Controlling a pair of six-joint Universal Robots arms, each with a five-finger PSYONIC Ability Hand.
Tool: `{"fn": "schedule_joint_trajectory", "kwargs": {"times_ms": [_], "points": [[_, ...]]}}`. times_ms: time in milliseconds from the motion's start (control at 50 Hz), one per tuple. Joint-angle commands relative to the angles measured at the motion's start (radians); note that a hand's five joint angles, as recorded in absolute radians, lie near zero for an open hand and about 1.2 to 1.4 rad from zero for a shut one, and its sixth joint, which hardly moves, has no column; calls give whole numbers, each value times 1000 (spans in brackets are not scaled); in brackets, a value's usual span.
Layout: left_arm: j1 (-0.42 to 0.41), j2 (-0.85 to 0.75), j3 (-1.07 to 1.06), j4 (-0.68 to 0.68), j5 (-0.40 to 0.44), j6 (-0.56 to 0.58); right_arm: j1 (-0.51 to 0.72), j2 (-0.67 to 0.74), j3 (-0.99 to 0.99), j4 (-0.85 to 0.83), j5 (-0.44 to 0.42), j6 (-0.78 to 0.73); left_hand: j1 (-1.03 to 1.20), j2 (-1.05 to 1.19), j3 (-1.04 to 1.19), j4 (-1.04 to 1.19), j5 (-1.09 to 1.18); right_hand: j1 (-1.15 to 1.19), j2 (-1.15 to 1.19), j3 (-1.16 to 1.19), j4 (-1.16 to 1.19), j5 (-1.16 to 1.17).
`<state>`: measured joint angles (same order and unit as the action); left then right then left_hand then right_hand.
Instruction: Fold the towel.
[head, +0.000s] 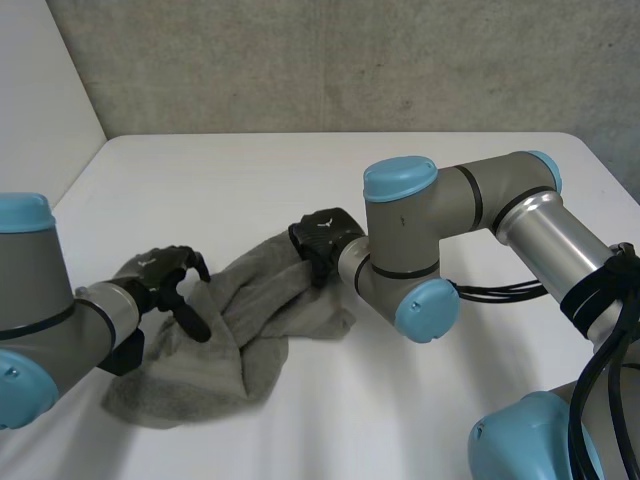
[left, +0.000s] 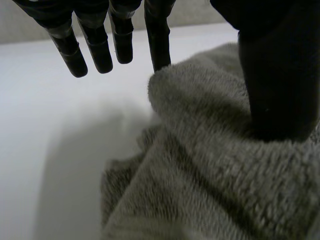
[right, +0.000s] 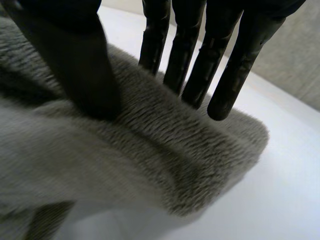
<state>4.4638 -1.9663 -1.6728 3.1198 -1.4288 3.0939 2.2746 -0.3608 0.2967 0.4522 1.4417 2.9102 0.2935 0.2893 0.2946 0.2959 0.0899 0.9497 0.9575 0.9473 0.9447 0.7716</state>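
A grey towel (head: 240, 330) lies crumpled on the white table (head: 417, 138). My left hand (head: 160, 275) rests at the towel's left edge. In the left wrist view its fingers (left: 95, 45) reach out straight over bare table beside the towel (left: 210, 165), and its thumb (left: 280, 75) presses down on the cloth. My right hand (head: 325, 240) sits on the towel's far right part. There a raised fold of the towel (right: 150, 160) lies pinched between its thumb (right: 75, 60) and its straight fingers (right: 195, 65).
The table's far edge meets a grey wall (head: 330, 60), and its left edge (head: 80, 180) runs close to my left arm. My right arm (head: 450, 220) crosses the table's right half.
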Motion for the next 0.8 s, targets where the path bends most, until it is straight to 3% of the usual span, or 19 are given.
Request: {"fn": "schedule_joint_trajectory", "kwargs": {"times_ms": [20,40,60,80,100,140,180,320,340,380,460,620,720,800], "points": [[-12,-71,68,-33,7,-3,0,-41,19,49,-63,-2,323,327,322,321,352,447,439,449,452,450],[-12,-71,68,-33,7,-3,0,-58,21,52,-73,-2,325,329,324,323,354,447,439,449,452,450],[-12,-72,86,-52,8,-3,-1,-76,19,51,-78,-3,593,597,591,590,622,447,439,449,452,450],[-12,-72,87,-52,8,-3,-1,-76,19,51,-78,-3,595,599,594,593,624,447,439,449,452,450],[-12,-75,114,-64,13,-3,-3,-89,9,48,-79,-9,825,829,824,822,854,447,439,449,452,450],[-11,-80,146,-69,14,-1,-7,-99,-1,39,-79,-25,865,870,864,863,894,447,439,449,452,450],[-9,-106,246,-63,11,6,-17,-109,-31,17,-73,-60,1052,1057,1051,1050,1081,447,439,449,452,450],[-11,-158,592,-1,11,60,-21,-130,-234,-345,-8,-345,1074,1078,1073,1071,1103,447,439,449,452,450],[-12,-152,670,19,11,69,-21,-130,-234,-346,-7,-345,1068,1072,1067,1066,1097,447,439,449,452,450],[-14,-140,735,46,13,72,-18,-188,-228,-511,48,-403,1065,1069,1064,1063,1094,447,439,449,452,450],[-38,-89,791,125,16,72,-17,-236,-194,-578,71,-414,1056,1060,1055,1054,1085,447,439,449,452,450],[-58,14,535,304,56,78,-35,-299,-58,-353,17,-413,1036,1040,1035,1033,1065,447,439,449,452,450],[-51,24,303,355,159,108,-55,-283,25,-127,-55,-419,956,961,955,954,985,447,439,449,452,450],[-40,23,81,399,246,211,-64,-280,180,47,-93,-425,728,733,727,726,757,416,408,418,421,419]]}}
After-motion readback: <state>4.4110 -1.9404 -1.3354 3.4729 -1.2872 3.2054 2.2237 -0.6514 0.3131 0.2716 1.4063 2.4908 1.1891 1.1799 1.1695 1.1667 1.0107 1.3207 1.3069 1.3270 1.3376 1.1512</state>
